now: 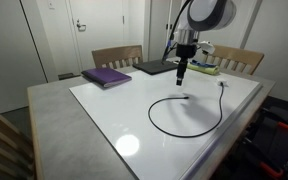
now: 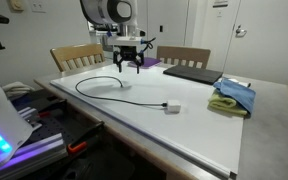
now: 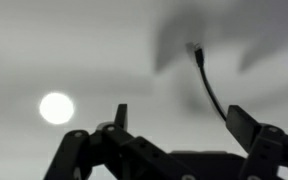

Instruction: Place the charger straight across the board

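Observation:
The board [image 1: 114, 110] is a large glossy white panel on the table, seen in both exterior views [image 2: 199, 135]. The charger [image 1: 184, 133] lies on it in a loose loop. Its white plug [image 2: 171, 107] is at one end [image 1: 222, 85] and its dark connector [image 1: 188, 97] at the other. My gripper [image 1: 182, 72] hangs open and empty above the board, close over the connector end [image 2: 129, 66]. In the wrist view the connector [image 3: 196, 50] and a stretch of cable run between and beyond the open fingers [image 3: 184, 120].
A purple book [image 1: 106, 77] and a dark laptop [image 2: 189, 73] lie at the far edge of the board. A green and blue cloth [image 2: 234, 97] sits beside the laptop. Wooden chairs [image 1: 117, 56] stand behind the table. Equipment [image 2: 4, 120] stands off the table's side.

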Controlling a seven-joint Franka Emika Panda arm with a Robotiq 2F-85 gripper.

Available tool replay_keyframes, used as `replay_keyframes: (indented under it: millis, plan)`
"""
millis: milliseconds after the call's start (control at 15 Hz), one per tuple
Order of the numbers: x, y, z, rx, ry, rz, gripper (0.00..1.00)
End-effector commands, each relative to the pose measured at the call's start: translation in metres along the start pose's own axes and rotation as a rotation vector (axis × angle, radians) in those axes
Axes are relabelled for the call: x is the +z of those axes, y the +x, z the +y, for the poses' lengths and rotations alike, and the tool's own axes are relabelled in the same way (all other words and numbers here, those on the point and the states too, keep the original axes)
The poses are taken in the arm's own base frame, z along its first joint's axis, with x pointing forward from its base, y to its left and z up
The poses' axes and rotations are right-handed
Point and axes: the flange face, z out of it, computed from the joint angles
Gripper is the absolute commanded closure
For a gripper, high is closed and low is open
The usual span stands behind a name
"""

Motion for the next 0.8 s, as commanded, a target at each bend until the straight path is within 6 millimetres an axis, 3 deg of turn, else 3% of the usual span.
replay_keyframes:
  millis: [0,400,733]
  plan:
    - [0.010,-0.010,-0.004,-0.018,0.036,-0.023,0.00]
    - [0.036,-0.019,-0.009,-0.067,0.070,-0.045,0.00]
    - [0.057,-0.021,-0.027,-0.285,0.137,-0.037,0.00]
